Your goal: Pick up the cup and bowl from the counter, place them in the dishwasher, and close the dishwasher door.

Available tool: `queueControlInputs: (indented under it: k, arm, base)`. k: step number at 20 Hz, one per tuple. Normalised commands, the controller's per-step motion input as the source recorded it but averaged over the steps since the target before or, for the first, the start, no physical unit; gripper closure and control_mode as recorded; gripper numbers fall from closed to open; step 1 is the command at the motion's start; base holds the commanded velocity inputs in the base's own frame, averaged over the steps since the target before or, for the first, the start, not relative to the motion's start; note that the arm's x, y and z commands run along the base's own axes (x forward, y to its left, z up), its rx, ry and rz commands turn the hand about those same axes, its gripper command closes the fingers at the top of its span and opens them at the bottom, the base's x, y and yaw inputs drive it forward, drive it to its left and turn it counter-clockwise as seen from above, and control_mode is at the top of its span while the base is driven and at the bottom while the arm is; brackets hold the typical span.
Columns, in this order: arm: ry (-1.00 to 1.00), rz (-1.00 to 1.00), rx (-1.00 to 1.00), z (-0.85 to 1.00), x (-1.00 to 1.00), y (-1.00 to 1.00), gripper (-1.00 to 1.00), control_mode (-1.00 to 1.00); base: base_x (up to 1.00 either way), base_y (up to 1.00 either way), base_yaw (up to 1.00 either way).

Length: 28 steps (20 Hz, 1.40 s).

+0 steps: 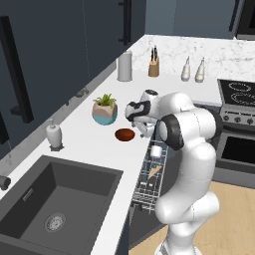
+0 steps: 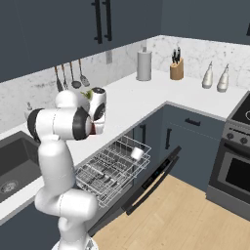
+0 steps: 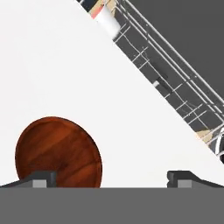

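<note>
The fingers are wide apart, holding nothing. The bowl sits on the worktop near its front edge, off to one side (cup already racked). Going straight down could bump its rim and push it away.

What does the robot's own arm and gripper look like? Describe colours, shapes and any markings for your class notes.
The glossy white arm is built of rounded, tube-like segments joined by dark grey ring-shaped joints. Its white hand, trimmed in black, carries the two-finger gripper with small dark grey, blocky finger tips. No cables, logos or markings can be made out.
</note>
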Motion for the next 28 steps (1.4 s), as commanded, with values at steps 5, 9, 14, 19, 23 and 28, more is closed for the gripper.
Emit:
queueControlInputs:
  k: [5,9,14,19,23,28]
  arm:
    - [-0.12,0.23,-0.25,-0.37,0.06,0.32,-1.0,-1.0]
    - [-0.08,0.19,-0.2,-0.37,0.1,0.06,-1.0,-1.0]
    - [-0.04,0.15,-0.16,-0.33,0.11,0.0,-1.0,-1.0]
    - [0.0,0.15,-0.08,-0.24,0.38,0.0,-1.0,-1.0]
    - [0.0,0.15,-0.03,-0.17,0.53,0.0,-1.0,-1.0]
    - [0.01,0.13,-0.03,-0.24,0.41,0.0,1.0,-1.0]
  base:
    - [0.0,0.0,0.0]
    - [0.0,0.0,0.0]
    - [0.0,0.0,0.0]
    - [0.0,0.0,0.0]
    - [0.0,0.0,0.0]
    - [0.0,0.0,0.0]
